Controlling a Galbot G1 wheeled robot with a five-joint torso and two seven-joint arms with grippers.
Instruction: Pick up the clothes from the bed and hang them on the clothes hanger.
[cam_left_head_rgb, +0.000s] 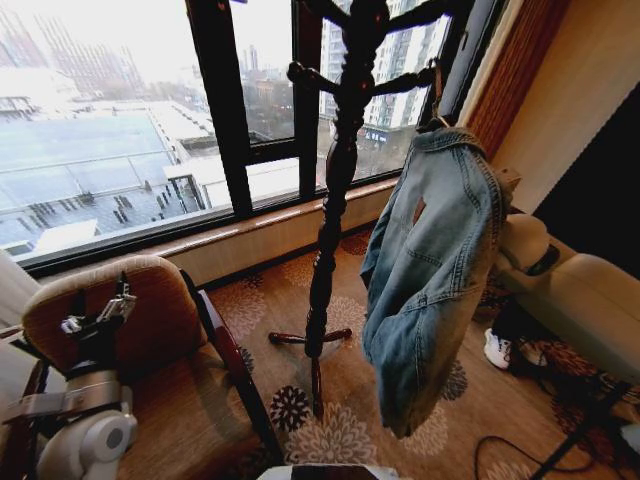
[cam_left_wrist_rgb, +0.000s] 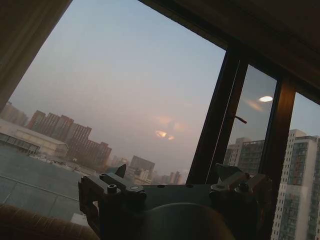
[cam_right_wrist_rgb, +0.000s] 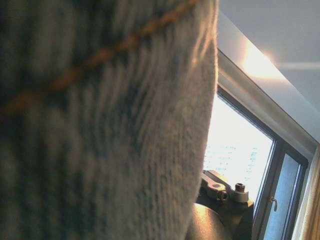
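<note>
The clothes, a light blue denim jacket (cam_left_head_rgb: 430, 270), hang by the collar from the clothes hanger, whose slim metal hook (cam_left_head_rgb: 437, 95) sits over a side peg of a dark wooden coat stand (cam_left_head_rgb: 335, 200). The rest of the hanger is inside the jacket. My right arm (cam_left_head_rgb: 525, 245) reaches in behind the jacket from the right, and the denim (cam_right_wrist_rgb: 100, 125) lies right against its wrist camera, hiding part of the gripper. My left gripper (cam_left_head_rgb: 97, 312) is raised at the lower left, far from the jacket, open and empty, its fingers (cam_left_wrist_rgb: 112, 192) apart against the window. The bed is out of view.
A brown cushioned armchair (cam_left_head_rgb: 160, 310) stands at the lower left under my left arm. A large window (cam_left_head_rgb: 120, 130) with a low sill runs behind the stand. A white shoe (cam_left_head_rgb: 497, 350) and black cables (cam_left_head_rgb: 560, 440) lie on the patterned carpet at the right.
</note>
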